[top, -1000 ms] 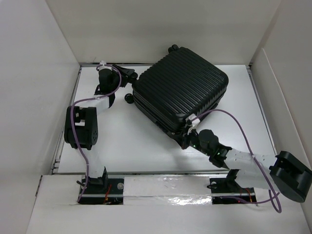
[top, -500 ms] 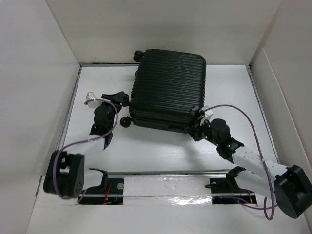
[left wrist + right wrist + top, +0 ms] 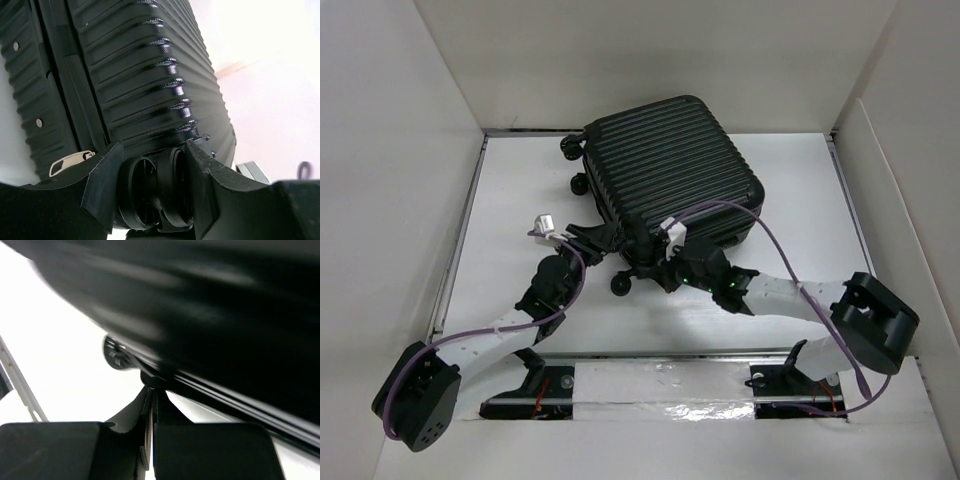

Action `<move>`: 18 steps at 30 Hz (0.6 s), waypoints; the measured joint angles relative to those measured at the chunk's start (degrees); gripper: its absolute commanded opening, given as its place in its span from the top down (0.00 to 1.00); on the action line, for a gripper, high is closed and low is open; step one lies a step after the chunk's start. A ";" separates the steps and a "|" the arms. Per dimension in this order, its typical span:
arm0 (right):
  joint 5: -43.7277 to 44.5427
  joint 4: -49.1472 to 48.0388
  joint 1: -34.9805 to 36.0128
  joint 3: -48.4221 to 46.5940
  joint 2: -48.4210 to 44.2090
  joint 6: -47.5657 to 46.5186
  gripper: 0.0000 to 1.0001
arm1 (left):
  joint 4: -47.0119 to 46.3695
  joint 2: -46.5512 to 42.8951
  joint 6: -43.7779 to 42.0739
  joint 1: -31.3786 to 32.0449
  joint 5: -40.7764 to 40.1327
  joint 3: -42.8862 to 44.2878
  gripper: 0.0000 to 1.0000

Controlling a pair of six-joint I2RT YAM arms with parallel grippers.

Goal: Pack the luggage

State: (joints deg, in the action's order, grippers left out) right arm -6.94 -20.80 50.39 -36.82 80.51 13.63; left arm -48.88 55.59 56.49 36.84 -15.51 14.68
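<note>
1. The luggage (image 3: 670,165) lies closed, ribbed shell up, skewed on the white tabletop (image 3: 800,200). It's up toward the far edge, roughly mid-width. Its far side stands out against the pale back wall, so that rim is easy to read.
2. The left gripper (image 3: 603,240) is at the case's near-left corner. In the left wrist view (image 3: 155,150) its two fingers (image 3: 102,185) sit snug on either side of a twin caster wheel (image 3: 155,192), so it's clamped on that wheel at medium width. The bottom of the wheel is just inside the frame.
3. A silver zipper pull (image 3: 70,162) peeks out just left of that finger, half hidden behind it.
4. The right gripper (image 3: 655,268) is tucked under the near edge of the case, and from above it's mostly buried in black-on-black.
5. The right wrist view is badly blurred. The jaws (image 3: 150,395) are pressed fully together, tips right at the case's lower edge. There's maybe a thin sliver between them, but I can't tell what, or if anything's actually pinched.
6. A round blurry thing (image 3: 116,354) hangs under the shell there. I can't say what it is.
</note>
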 measured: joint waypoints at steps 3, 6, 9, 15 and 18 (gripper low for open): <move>3.39 -0.37 3.74 -2.25 1.97 -0.39 1.00 | 1.70 1.11 -1.64 0.44 -0.28 1.73 1.00; 7.17 -0.94 5.60 -3.19 2.49 -0.94 1.00 | 2.89 2.95 -3.19 2.03 3.34 4.11 1.00; 10.03 -0.85 5.42 -1.22 0.37 -1.31 1.00 | 2.89 5.79 -4.46 2.93 7.93 6.45 1.00; 8.96 4.74 -0.61 1.03 -6.01 -3.21 1.00 | 4.81 13.40 -9.07 8.17 9.68 15.26 1.00; 8.00 8.50 -3.61 1.03 -8.28 -3.80 1.00 | 4.92 17.29 -11.30 10.34 9.92 19.26 1.00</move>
State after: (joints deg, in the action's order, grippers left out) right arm 1.06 -12.29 46.78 -35.79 72.23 9.82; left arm -43.97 72.88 45.19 47.18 -5.58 33.93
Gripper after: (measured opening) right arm 0.019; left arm 0.454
